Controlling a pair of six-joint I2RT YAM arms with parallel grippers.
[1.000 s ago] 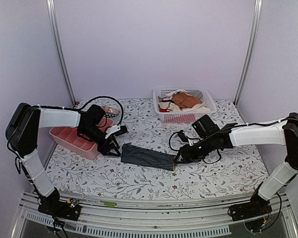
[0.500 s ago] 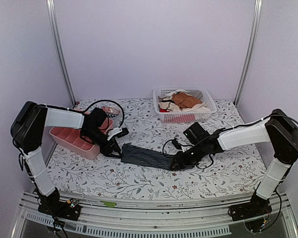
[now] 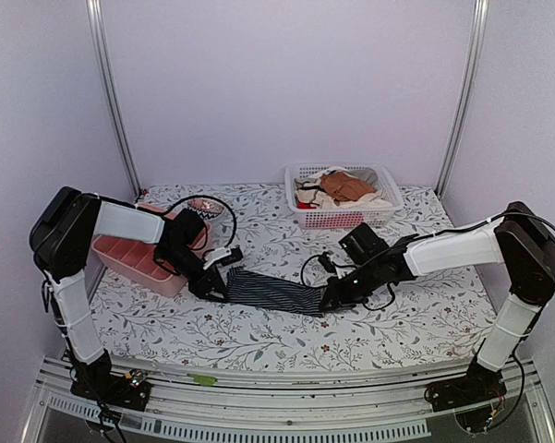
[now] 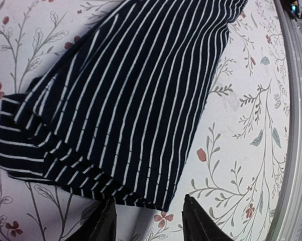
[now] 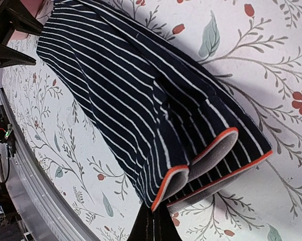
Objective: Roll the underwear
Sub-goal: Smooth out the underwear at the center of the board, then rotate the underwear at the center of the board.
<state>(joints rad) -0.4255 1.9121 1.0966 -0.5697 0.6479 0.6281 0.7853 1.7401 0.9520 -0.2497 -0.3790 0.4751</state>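
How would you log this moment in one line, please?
underwear: folded flat | left gripper: open at one end | right gripper: shut at other end

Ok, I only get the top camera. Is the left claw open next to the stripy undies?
Observer: Yes. The left wrist view shows the left gripper open, fingers apart at the edge of the striped underwear.
Operator: And the right claw?
Observer: In the right wrist view the right gripper has its fingers almost together, right at the hem. I cannot tell whether cloth is pinched.
Operator: What does that hem look like?
Observer: It is edged in orange-red, and the layers there are doubled over.
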